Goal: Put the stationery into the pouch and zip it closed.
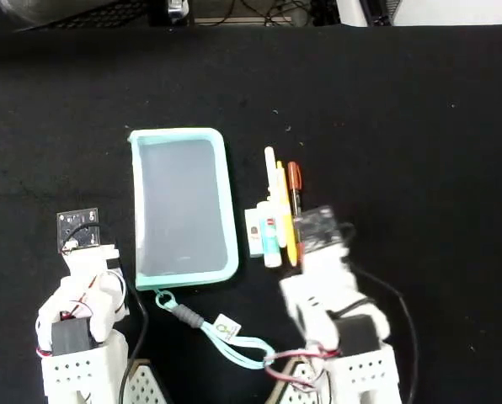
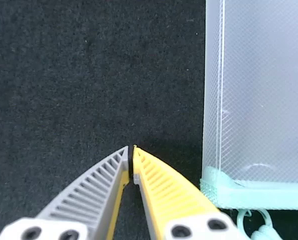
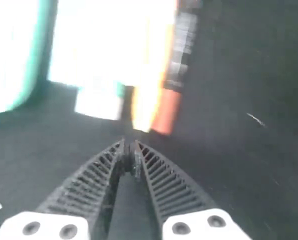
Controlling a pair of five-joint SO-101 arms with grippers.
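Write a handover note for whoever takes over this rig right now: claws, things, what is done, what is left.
Left claw: shut, holding nothing, beside the pouch.
Right claw: shut, holding nothing, just short of the stationery.
The stationery lies bunched beside the pouch, all outside it.
Done: nothing yet.
To do: put every piece in, then zip the pouch closed.

Black tabletop (image 1: 403, 126), dark cables (image 1: 276, 13) beyond its far edge.
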